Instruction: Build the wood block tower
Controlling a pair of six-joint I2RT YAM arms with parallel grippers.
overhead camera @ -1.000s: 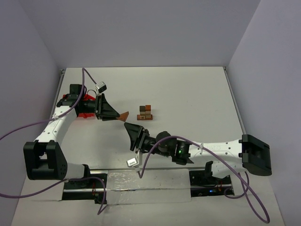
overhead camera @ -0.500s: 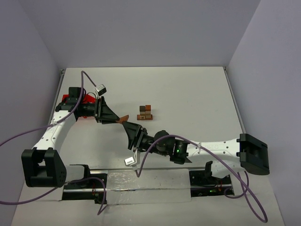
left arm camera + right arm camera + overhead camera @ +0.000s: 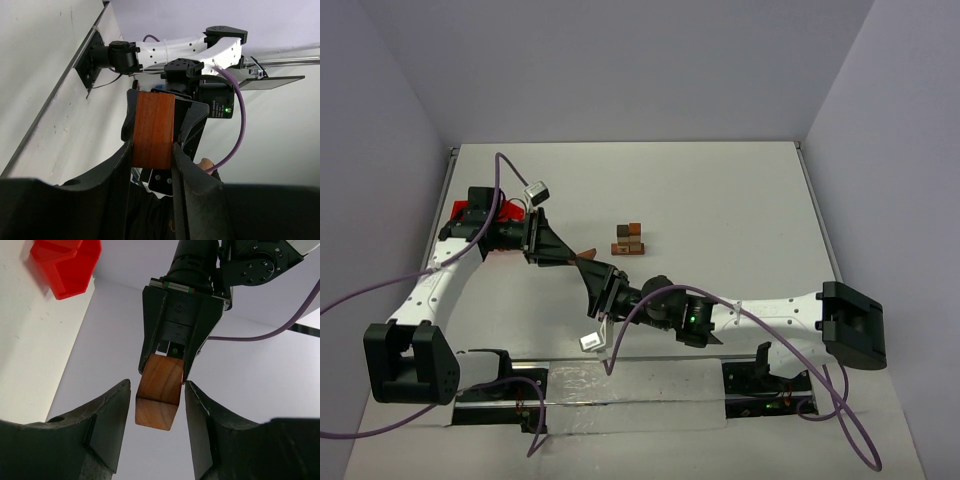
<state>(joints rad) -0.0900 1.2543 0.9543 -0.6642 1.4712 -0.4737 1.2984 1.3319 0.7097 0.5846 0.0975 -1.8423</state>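
My left gripper [image 3: 568,254] is shut on a reddish-brown wood block [image 3: 586,250] and holds it above the table. In the left wrist view the block [image 3: 153,130] is clamped between my fingers [image 3: 181,165]. My right gripper [image 3: 590,268] is open and faces the left one tip to tip. In the right wrist view its jaws stand apart on either side of the block [image 3: 159,392], with small gaps, and the left gripper [image 3: 182,330] grips the block's far end. The small wood block tower [image 3: 629,239] stands on the table to the right of both grippers.
A red plastic bin [image 3: 470,210] sits at the far left behind the left arm, and it also shows in the right wrist view [image 3: 65,265]. Purple cables loop off both arms. White walls close off the table at the left, back and right.
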